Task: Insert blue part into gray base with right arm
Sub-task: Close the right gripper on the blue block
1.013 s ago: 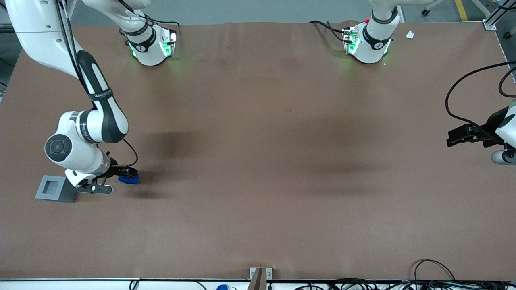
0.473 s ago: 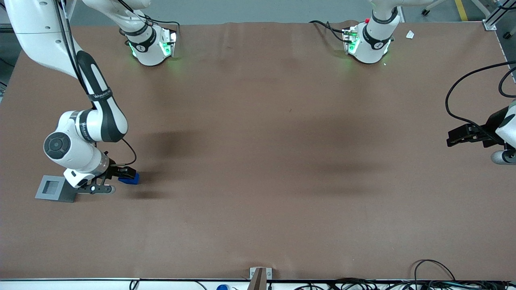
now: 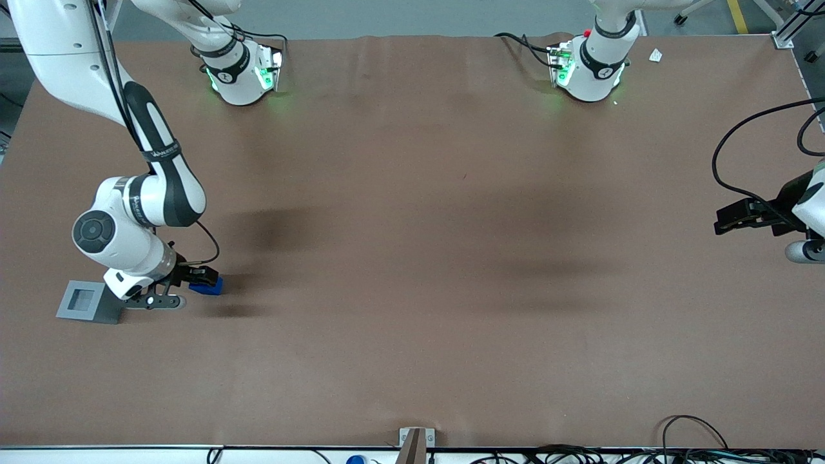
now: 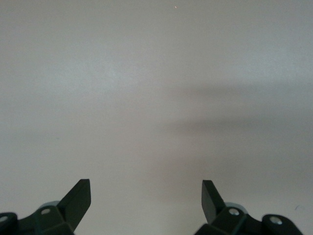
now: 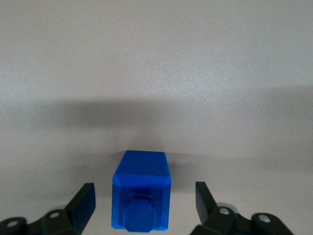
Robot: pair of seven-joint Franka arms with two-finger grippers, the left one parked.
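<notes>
I see my gripper (image 5: 142, 203) low over the table (image 3: 412, 258) with its fingers (image 5: 83, 203) spread apart on either side of the blue part (image 5: 142, 196), not touching it. The part (image 3: 207, 287) sits on the table beside the gray base (image 3: 87, 301). Compared with half a second ago, the right arm (image 3: 138, 219) has barely shifted.
</notes>
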